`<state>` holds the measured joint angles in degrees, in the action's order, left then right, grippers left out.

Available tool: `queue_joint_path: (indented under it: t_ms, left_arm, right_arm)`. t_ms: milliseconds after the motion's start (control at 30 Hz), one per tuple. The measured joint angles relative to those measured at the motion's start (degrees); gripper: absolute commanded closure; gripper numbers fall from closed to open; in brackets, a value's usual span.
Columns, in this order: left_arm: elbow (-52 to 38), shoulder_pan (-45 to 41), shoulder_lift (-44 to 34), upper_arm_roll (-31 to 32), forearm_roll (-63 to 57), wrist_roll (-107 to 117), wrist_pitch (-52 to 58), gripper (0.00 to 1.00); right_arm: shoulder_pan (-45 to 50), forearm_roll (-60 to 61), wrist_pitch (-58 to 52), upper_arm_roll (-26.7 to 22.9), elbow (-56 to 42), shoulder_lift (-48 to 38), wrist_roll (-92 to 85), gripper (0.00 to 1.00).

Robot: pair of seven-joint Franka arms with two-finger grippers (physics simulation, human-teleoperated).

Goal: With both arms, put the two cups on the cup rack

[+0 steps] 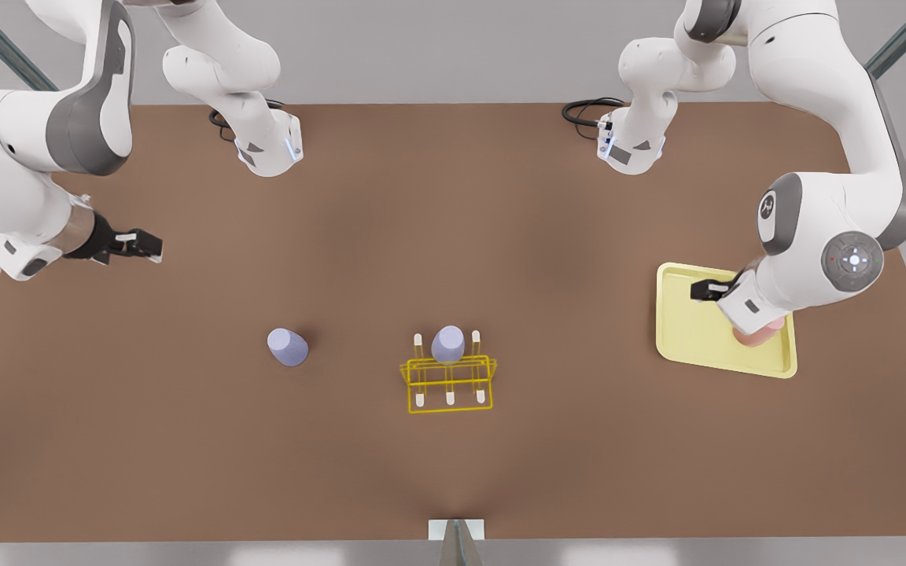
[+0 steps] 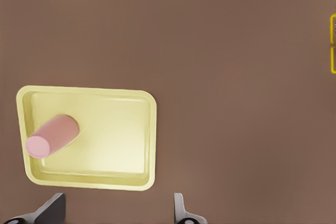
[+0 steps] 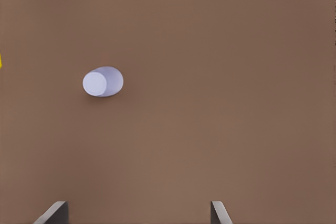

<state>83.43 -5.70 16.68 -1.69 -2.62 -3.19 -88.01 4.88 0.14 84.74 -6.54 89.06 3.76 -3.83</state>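
A salmon pink cup (image 2: 51,136) stands in the pale yellow tray (image 2: 105,174); in the front view the cup (image 1: 753,336) is half hidden under the arm. My left gripper (image 2: 116,214) hovers open and empty above the tray's edge (image 1: 705,289). One lavender-blue cup (image 3: 102,81) stands on the bare table (image 1: 288,347). Another lavender-blue cup (image 1: 448,343) sits on a back peg of the yellow wire cup rack (image 1: 450,383). My right gripper (image 3: 136,214) is open and empty, high at the front view's left (image 1: 146,245), well away from the table cup.
The tray (image 1: 681,346) lies at the front view's right. Both arm bases (image 1: 268,145) (image 1: 630,145) stand at the far table edge with black cables. A slice of the rack (image 2: 333,45) shows in the left wrist view.
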Motion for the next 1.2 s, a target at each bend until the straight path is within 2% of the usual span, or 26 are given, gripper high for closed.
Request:
queue_joint_path:
  t_ms: [100,200,300,400,667,867,1133,1167,1200]
  left_arm:
    - [0.2,0.5,0.6,-1.2,0.0,0.2,-1.8,0.0]
    - [1.0,6.2,6.3,-5.8,1.5,-1.9,-6.7,0.0]
    - [5.5,11.1,10.3,-7.1,2.5,-5.7,-14.7,0.0]
    - [11.8,12.5,11.0,-7.8,2.9,-9.9,-22.4,0.0]
    - [24.5,13.9,7.7,-9.8,2.9,-19.2,-35.1,0.0]
    - [26.4,13.8,9.5,-11.2,2.9,-23.8,-39.0,0.0]
    - [27.2,13.6,13.5,-12.1,3.1,-27.9,-41.7,0.0]
    - [27.2,13.6,13.8,-12.1,3.1,-28.3,-42.1,0.18]
    - [27.2,13.6,13.9,-12.0,3.1,-28.6,-42.5,0.2]
  right_arm:
    - [-0.1,0.0,1.3,0.2,-0.5,1.9,-0.3,0.0]
    - [2.5,-0.1,5.1,0.8,-3.9,12.3,-0.3,0.0]
    - [8.4,0.0,12.3,1.0,-5.1,20.4,0.9,0.0]
    - [9.0,0.2,20.4,1.1,-4.1,24.6,2.1,0.0]
    - [10.3,3.1,38.6,1.2,8.6,22.7,4.8,0.0]
    - [12.0,3.4,48.6,1.2,18.3,19.5,6.7,0.0]
    - [12.6,3.4,55.1,1.2,24.4,19.4,8.9,0.0]
    - [12.6,3.4,55.6,1.2,25.0,19.4,9.2,0.0]
    - [12.5,3.4,56.1,1.2,25.6,19.4,9.5,0.0]
